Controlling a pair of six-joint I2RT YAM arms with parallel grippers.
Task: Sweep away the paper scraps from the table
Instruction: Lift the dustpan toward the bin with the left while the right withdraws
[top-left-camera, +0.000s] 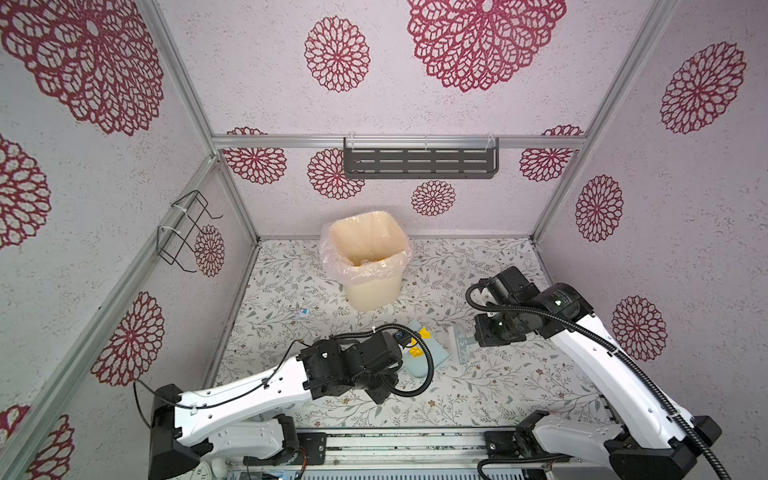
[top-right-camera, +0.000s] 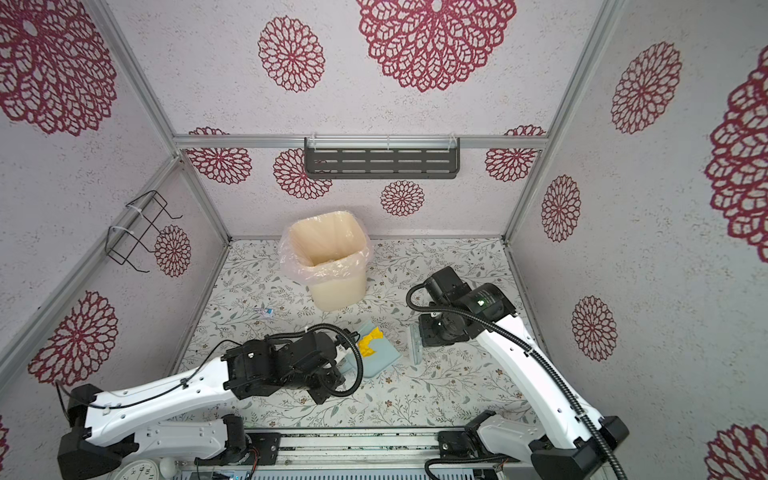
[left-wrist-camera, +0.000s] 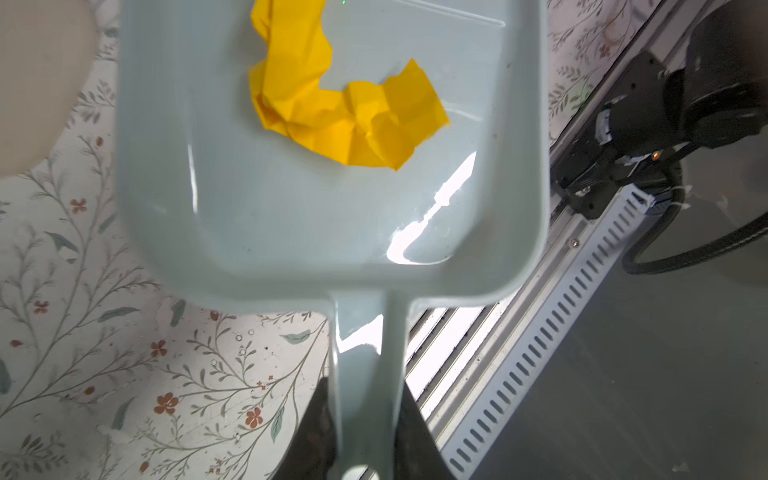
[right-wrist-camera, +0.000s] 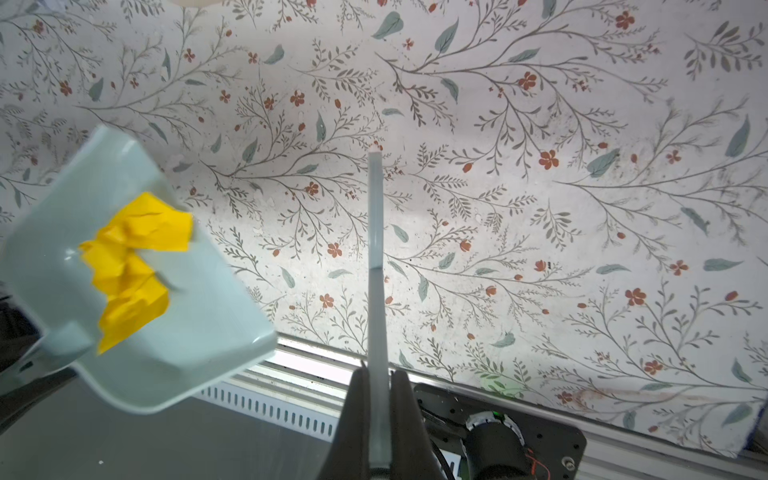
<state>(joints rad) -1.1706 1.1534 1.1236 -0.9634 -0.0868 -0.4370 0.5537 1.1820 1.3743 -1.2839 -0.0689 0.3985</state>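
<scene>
Your left tool (left-wrist-camera: 365, 432) clamps the pale blue plastic dustpan (left-wrist-camera: 291, 232), crumpled yellow paper scrap (left-wrist-camera: 332, 108) inside, seemingly raised near the tabletop's (left-wrist-camera: 124, 374) front edge. Your right tool (right-wrist-camera: 378, 415) pinches the slim pale brush (right-wrist-camera: 375, 232). Tilt the pan and the scrap spills.

paper scrap (top-left-camera: 419, 341) in dustpan (top-left-camera: 437, 352), left of brush (top-left-camera: 460, 345)

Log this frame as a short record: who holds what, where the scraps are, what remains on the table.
left gripper: shut on the dustpan handle
right gripper: shut on the brush handle
yellow scraps: inside the dustpan
bin: lined, at the far side of the table
remaining: one small pale bit near the bin
</scene>
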